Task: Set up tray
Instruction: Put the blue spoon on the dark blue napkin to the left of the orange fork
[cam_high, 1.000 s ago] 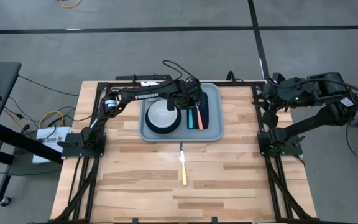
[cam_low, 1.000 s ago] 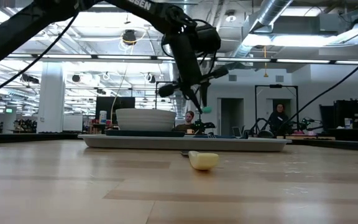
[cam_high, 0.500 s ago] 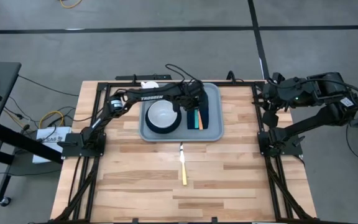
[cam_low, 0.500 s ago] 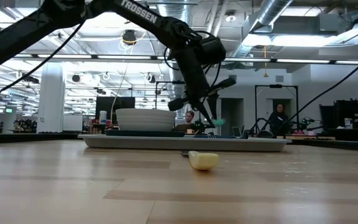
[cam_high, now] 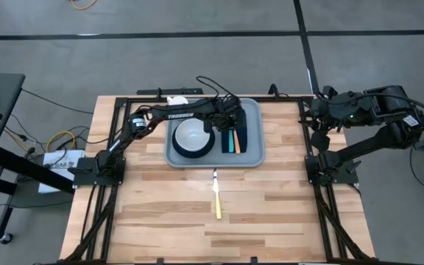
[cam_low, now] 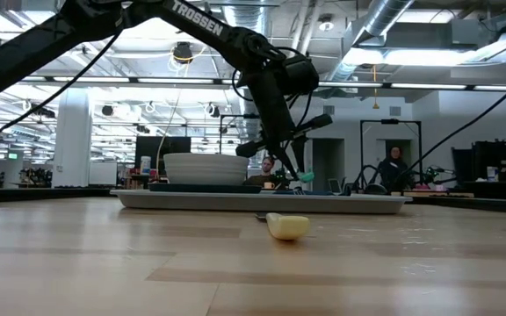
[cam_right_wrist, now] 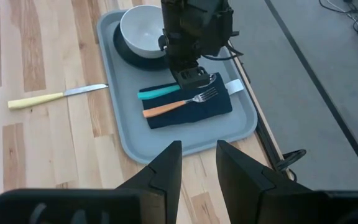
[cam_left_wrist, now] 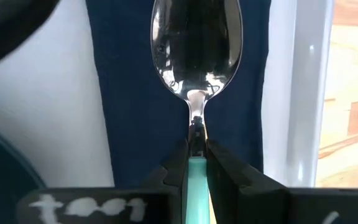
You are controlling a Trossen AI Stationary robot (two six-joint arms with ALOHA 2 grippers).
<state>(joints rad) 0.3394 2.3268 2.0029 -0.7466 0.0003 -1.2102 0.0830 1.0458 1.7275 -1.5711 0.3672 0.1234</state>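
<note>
The light grey-blue tray (cam_high: 252,158) lies at the table's far middle. On it a white bowl (cam_high: 191,135) stands on a dark navy plate (cam_high: 197,152), with a navy napkin (cam_high: 244,136) to their right. An orange-handled fork (cam_right_wrist: 173,106) lies on the napkin. My left gripper (cam_high: 230,122) is low over the napkin's far end, shut on a teal-handled spoon (cam_right_wrist: 160,92). A yellow-handled knife (cam_high: 216,197) lies on the wood near the tray. My right gripper (cam_right_wrist: 197,155) is open, held back at the table's right edge. My left gripper pinches the spoon between its two fingers (cam_left_wrist: 219,171) at the top of the teal handle (cam_left_wrist: 196,171), just below the metal neck. The fingers lie along the spoon, slanting down from above. The spoon's bowl (cam_left_wrist: 196,43) hangs over the napkin; whether the spoon rests on it I cannot tell.
The tray's raised rim (cam_left_wrist: 306,93) runs close beside the napkin. Bare wood spreads across the table's near half around the knife (cam_right_wrist: 55,96). Black frame rails run along the table's left and right sides. People show far off in the room beyond the table.
My left gripper has come down toward the napkin, carrying the spoon; the teal handle end has dropped close to the tray's rim. The arm has shifted only slightly over the tray. The gripper has stayed shut on the spoon.
</note>
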